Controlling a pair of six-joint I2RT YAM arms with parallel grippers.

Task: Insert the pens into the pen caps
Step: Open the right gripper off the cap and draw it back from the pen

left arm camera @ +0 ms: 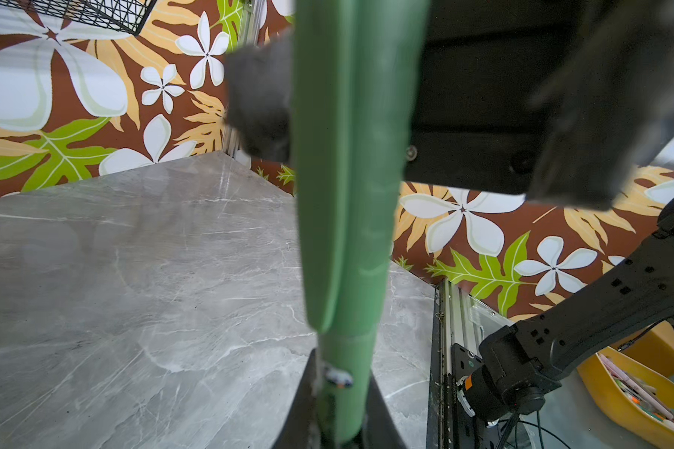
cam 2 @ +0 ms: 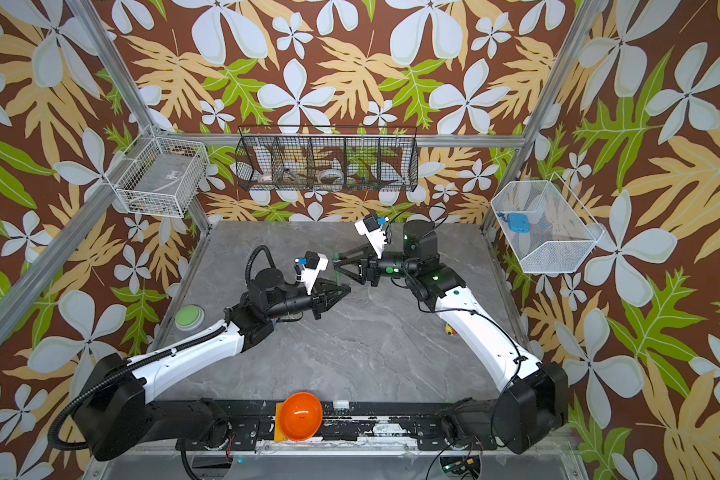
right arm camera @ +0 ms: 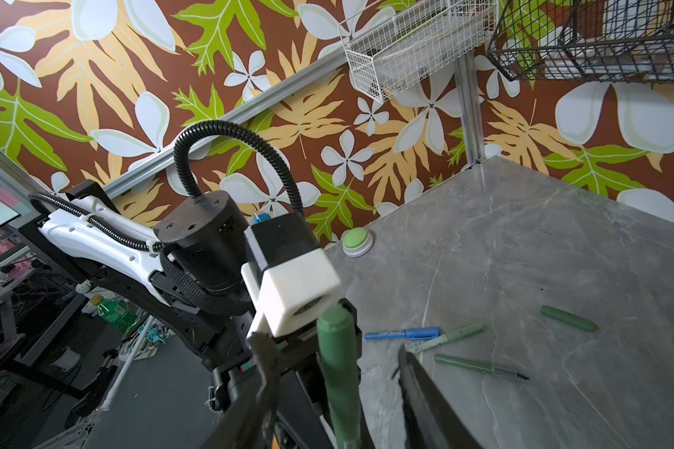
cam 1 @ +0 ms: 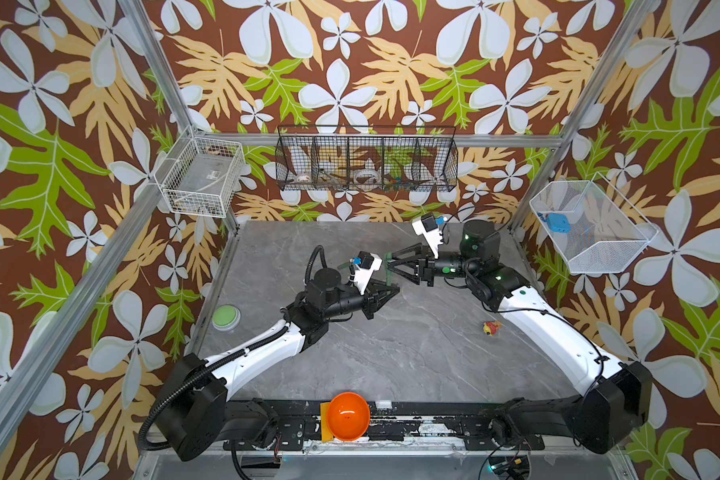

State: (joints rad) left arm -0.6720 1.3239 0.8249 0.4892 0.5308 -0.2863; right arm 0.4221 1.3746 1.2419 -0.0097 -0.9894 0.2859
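Two tools meet above the grey surface: the left tool clenches a dark green pen, cap seated, while the right tool stands with jaws apart either side of it. This pairing looks done; next call is setting it down, then fetching the bare dark green pen and loose cap lying on the surface.

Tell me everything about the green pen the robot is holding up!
The dark green plastic stick pen stands roughly upright above the grey marble-look table, its matching clipped cap pushed on. The left pincer clamps its lower end. The right pincer is open around the cap, not touching it.
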